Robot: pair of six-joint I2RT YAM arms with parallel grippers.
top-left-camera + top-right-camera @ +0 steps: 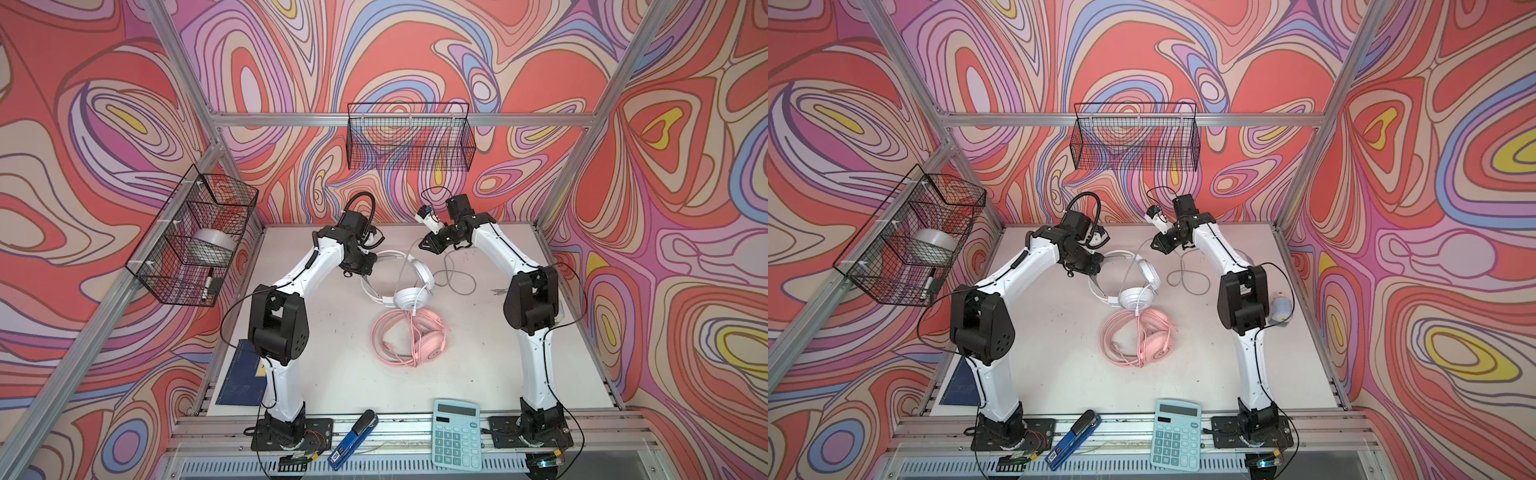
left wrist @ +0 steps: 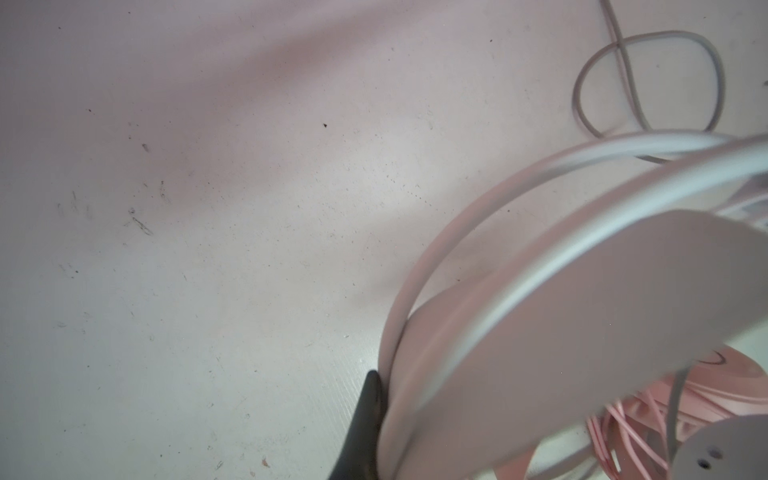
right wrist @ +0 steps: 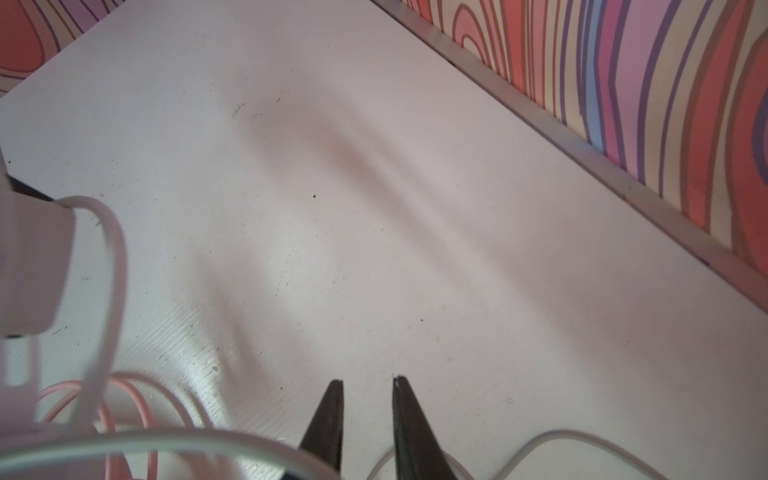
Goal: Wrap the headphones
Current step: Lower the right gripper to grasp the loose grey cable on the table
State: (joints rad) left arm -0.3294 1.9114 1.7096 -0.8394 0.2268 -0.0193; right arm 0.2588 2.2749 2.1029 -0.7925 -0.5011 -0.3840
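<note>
The white headphones (image 1: 409,299) (image 1: 1136,296) hang above mid-table, the headband (image 2: 582,311) arching toward the left arm. My left gripper (image 1: 376,259) (image 1: 1102,261) is shut on that headband; in the left wrist view one dark finger (image 2: 368,399) presses against the band and the other is hidden behind it. The grey cord (image 1: 457,282) (image 2: 673,33) (image 3: 582,434) runs loose in loops to the right. Just above it, my right gripper (image 1: 422,245) (image 3: 368,380) is open with nothing between its fingers. The pink headphones (image 1: 415,336) (image 1: 1142,340) lie nearer the front, pink cord coiled around them.
A teal calculator (image 1: 456,434) and a blue stapler (image 1: 353,436) sit at the front rail. A dark blue notebook (image 1: 243,374) lies front left. A wire basket (image 1: 195,237) hangs on the left wall with a tape roll, another basket (image 1: 409,137) at the back. A small jar (image 1: 1281,309) stands behind the right arm.
</note>
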